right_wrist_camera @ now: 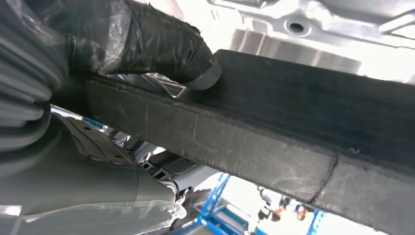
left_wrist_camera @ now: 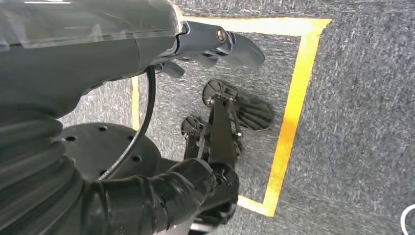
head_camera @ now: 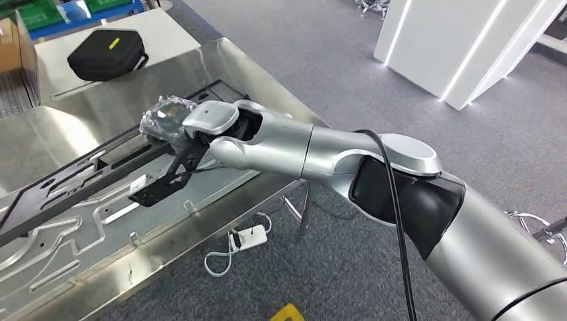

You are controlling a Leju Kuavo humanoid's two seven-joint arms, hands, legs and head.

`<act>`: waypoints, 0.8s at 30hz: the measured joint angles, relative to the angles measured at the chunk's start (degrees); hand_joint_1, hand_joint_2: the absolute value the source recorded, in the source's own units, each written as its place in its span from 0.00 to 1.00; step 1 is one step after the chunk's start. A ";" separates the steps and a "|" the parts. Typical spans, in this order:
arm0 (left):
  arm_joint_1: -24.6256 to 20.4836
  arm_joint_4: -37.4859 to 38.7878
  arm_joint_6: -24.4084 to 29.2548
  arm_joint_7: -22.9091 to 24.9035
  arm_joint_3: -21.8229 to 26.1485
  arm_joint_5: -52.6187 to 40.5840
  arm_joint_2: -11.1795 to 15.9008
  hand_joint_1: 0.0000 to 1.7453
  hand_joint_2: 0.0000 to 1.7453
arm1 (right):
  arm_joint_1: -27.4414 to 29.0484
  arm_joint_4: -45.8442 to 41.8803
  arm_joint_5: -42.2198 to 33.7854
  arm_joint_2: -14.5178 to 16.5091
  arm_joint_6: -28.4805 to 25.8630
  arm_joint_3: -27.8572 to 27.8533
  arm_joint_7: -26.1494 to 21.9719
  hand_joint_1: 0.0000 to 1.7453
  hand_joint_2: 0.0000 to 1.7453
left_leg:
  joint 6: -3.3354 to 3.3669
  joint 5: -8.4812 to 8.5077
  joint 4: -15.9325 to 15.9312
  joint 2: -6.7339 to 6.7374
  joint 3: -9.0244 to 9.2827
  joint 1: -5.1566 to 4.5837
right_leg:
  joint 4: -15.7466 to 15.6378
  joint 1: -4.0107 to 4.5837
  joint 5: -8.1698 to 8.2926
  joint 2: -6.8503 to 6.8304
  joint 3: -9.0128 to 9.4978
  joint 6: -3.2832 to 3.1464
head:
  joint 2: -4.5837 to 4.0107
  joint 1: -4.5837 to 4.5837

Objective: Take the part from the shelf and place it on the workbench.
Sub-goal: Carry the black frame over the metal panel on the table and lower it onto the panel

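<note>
The right hand (head_camera: 175, 124) grips the long black frame part (head_camera: 80, 177), which lies slantwise across the metal tabletop (head_camera: 200, 221); the left hand (left_wrist_camera: 215, 41) hangs with fingers spread, holding nothing.

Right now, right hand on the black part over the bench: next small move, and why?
Probably lower it a little further, then let go. The right hand grips the long black flat frame part, which lies along the shiny steel workbench, but whether its held end rests flat cannot be told.
</note>
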 joint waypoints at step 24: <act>-0.09 0.03 -0.33 -0.10 -0.02 0.94 0.08 0.00 1.00 | 6.93 1.87 2.94 -0.31 -5.45 -0.25 -1.36 1.00 1.00 | -1.88 -9.31 14.04 -0.05 -5.00 0.80 | -0.09 -0.77 2.90 -0.19 -3.19 -0.18 | 0.00 -0.04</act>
